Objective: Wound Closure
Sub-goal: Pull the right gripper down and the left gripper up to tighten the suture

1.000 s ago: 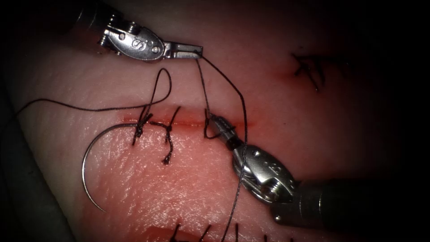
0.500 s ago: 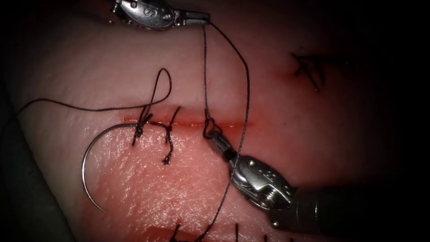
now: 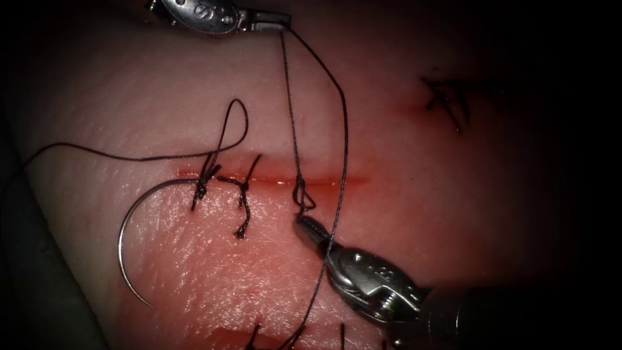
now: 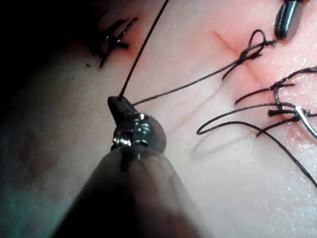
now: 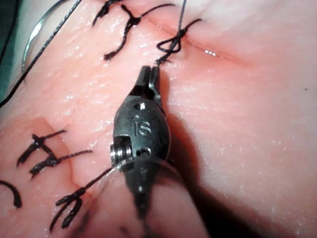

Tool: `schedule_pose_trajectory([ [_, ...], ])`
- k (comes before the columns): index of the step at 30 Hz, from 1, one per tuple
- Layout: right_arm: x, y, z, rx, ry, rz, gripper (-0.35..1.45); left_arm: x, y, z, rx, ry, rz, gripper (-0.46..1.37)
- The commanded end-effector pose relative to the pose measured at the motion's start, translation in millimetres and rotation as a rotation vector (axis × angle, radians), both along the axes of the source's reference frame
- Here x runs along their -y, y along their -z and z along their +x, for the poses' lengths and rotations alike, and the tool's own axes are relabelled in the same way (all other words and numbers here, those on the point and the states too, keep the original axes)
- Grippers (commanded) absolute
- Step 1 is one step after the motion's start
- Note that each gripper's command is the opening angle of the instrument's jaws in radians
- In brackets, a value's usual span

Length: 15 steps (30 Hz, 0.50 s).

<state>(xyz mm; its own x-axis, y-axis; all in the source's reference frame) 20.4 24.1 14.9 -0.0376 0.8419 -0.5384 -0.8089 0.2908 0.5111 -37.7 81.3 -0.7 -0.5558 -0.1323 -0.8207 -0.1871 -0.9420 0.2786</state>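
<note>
Tissue (image 3: pixel 214 272) wet, glossy, finely wrinkled; red fluid (image 3: pixel 272 179) shiny along cut. Both needle drivers polished metal: left tool (image 3: pixel 272 21), right tool (image 3: pixel 308 228). Needle (image 3: pixel 126 259) smooth bright steel. Thread (image 3: pixel 340 129) dark, matt.

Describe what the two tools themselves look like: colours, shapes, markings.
Both are shiny silver metal on dark shafts. The left pincer has slim, straight jaws on an oval wrist piece stamped "S". The right pincer tapers from a rounded housing with small round pins; the right wrist view shows "IS" stamped there.

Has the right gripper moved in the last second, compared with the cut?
Yes. The right gripper, shut on the thread, has drawn back from the cut toward the lower edge; its tip now sits below the knot.
</note>
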Motion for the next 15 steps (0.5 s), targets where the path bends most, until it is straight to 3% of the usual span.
schedule_pose_trajectory([
  [1, 0.2, 0.1, 0.0, 0.007, 0.002, 0.005, -0.35, -0.5, 0.1, 1.0, -0.005, -0.029, -0.048, -0.35],
  [8, 1.7, 0.7, -0.3, 0.031, 0.015, 0.017, -0.35, -1.9, 0.7, 4.7, -0.023, -0.136, -0.163, -0.35],
  [15, 1.5, 0.9, -0.9, 0.028, -0.009, -0.018, -0.35, -1.6, 0.6, 5.0, -0.010, -0.120, -0.137, -0.35],
])
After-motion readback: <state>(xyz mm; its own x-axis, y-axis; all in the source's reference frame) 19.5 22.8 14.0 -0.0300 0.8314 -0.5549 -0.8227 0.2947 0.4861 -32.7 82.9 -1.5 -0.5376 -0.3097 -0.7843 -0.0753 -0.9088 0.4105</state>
